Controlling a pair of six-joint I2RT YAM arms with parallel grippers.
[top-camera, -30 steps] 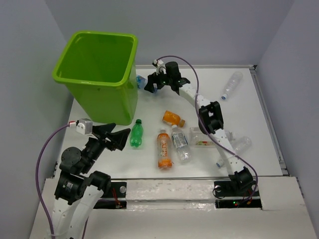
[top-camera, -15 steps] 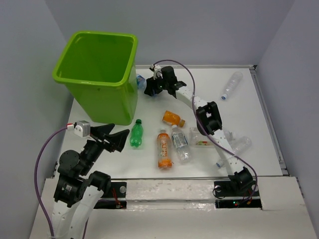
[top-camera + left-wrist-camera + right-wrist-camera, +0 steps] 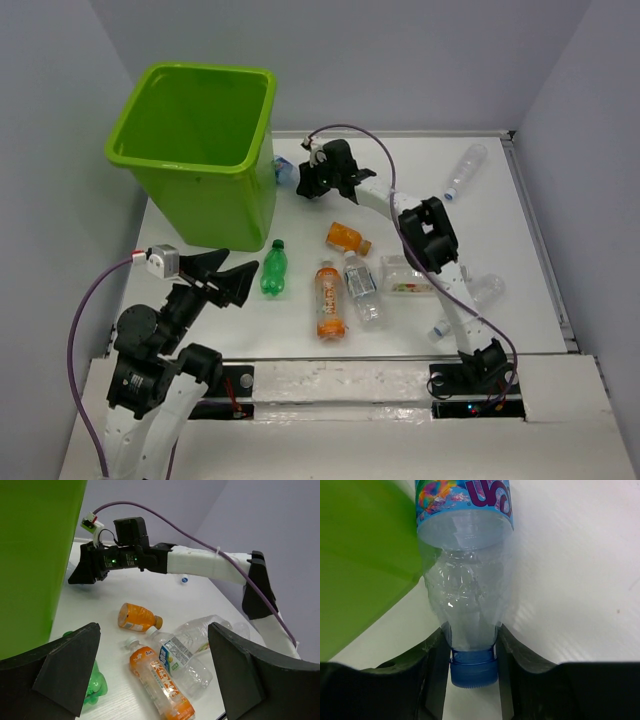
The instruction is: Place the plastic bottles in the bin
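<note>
We see the right fingers point(image 3: 432, 672) pinching the neck of the blue-capped bottle point(image 3: 467, 595) just above its cap, with the right gripper point(image 3: 471, 647) low over the surface point(image 3: 570, 580). The bottle lies on its side outside the bin point(image 3: 360, 555), right against its wall. We judge it empty, light, thin-walled and slick. The neck is the stiff part, so we'd hold there. The left gripper point(image 3: 225, 272) is spread and empty near the green bottle point(image 3: 273, 268).
</note>
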